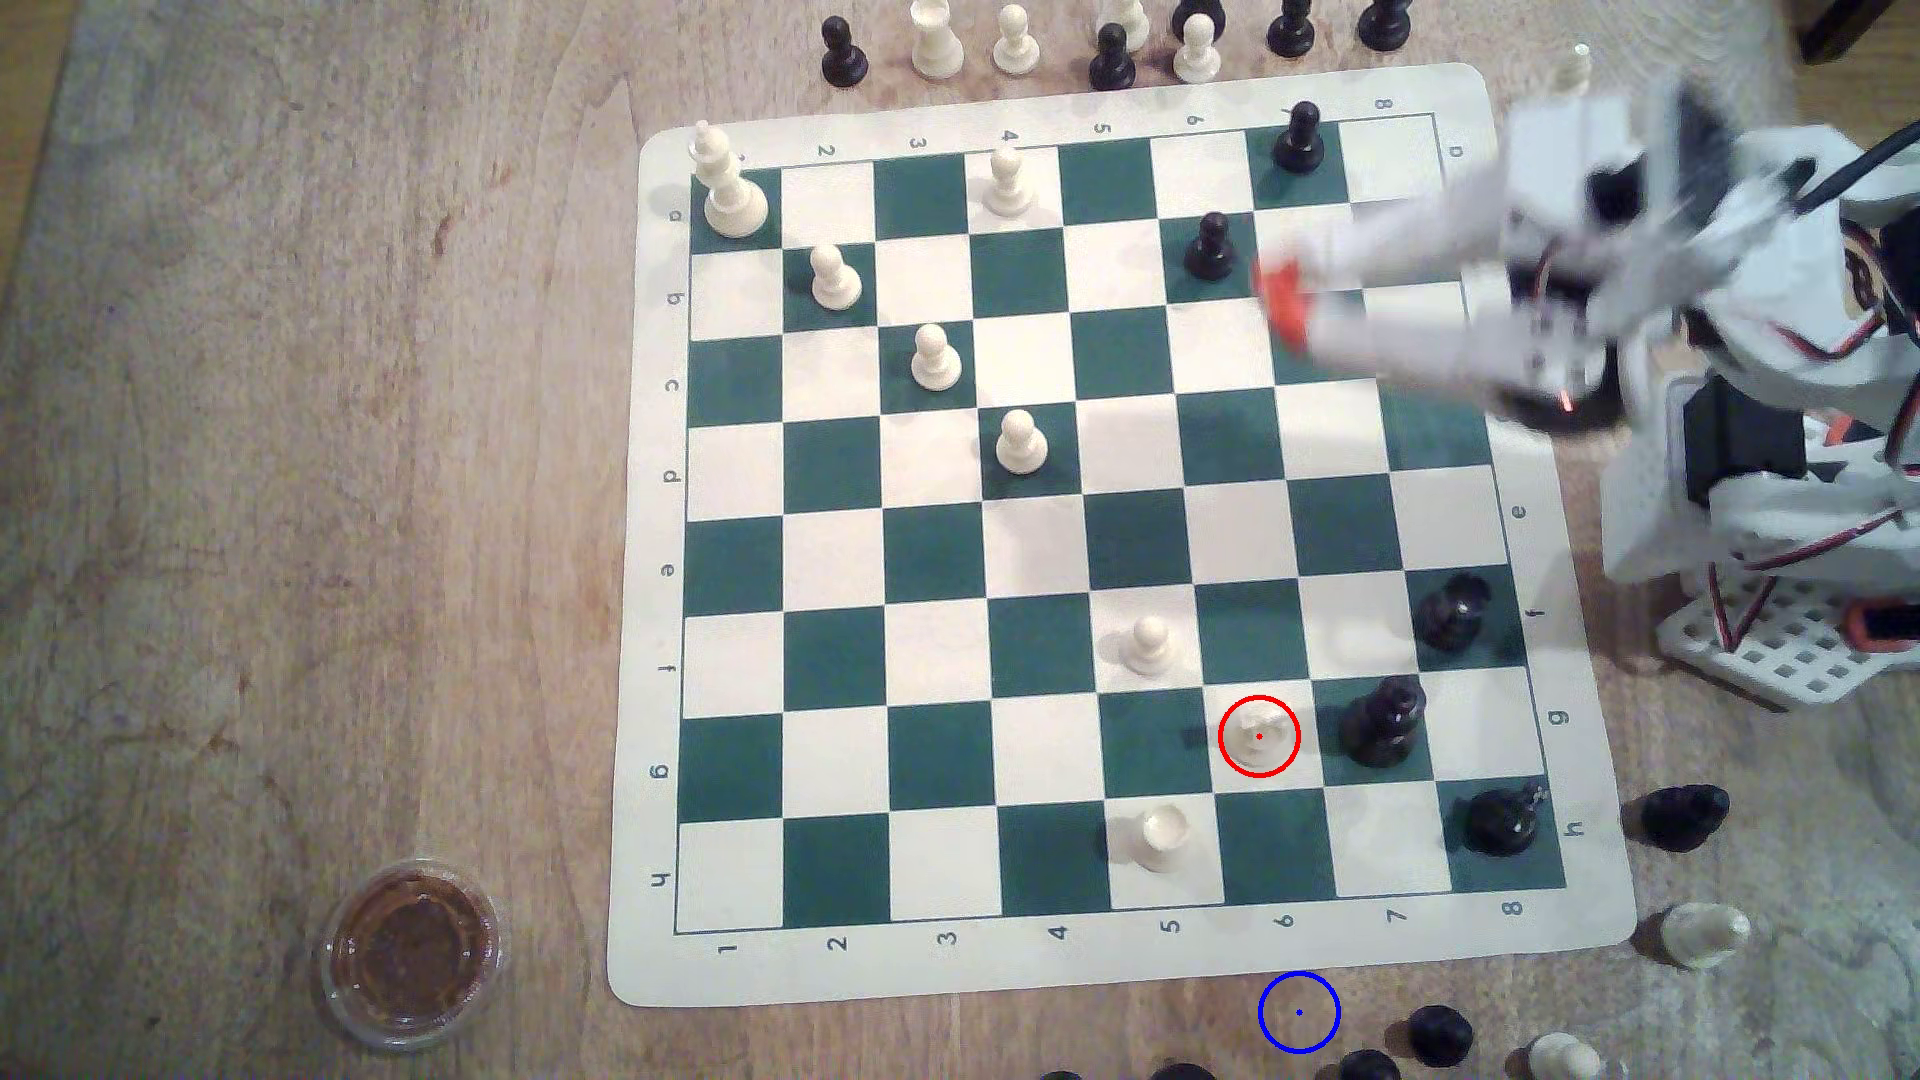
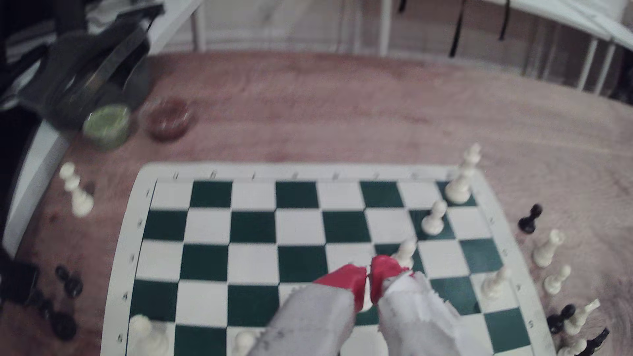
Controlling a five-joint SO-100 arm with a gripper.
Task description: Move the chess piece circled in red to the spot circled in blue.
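Gripper (image 2: 369,274): red-tipped jaws nearly pressed together, only a thin slit between the tips in the wrist view. Nothing was pinched. In the exterior view the gripper (image 1: 1280,301) was motion-blurred and hung over the board's (image 1: 1143,981) upper right area, approx. rows b–c, col. 7, just right of a black pawn (image 1: 1209,247). Contact w/ the board could not be judged.

Wrist view: tips sat in front of a cream pawn (image 2: 406,251); whether they touched it was unclear.

Knight (image 1: 1258,734): cream piece, upright, inside the red ring on a light square at row g, col. 6, near the board's lower right in the exterior view. It was well apart from the gripper, several rows below it in that view. Neighbours: black piece (image 1: 1382,722) just right of it, cream pawn (image 1: 1149,644) up-left, cream rook (image 1: 1162,834) down-left.

Spot (image 1: 1299,1011): blue ring w/ centre dot on bare wood, just below the board's lower edge, roughly under col. 6. Nothing stood in it. Knight and spot were approx. in line, w/ row h between them.
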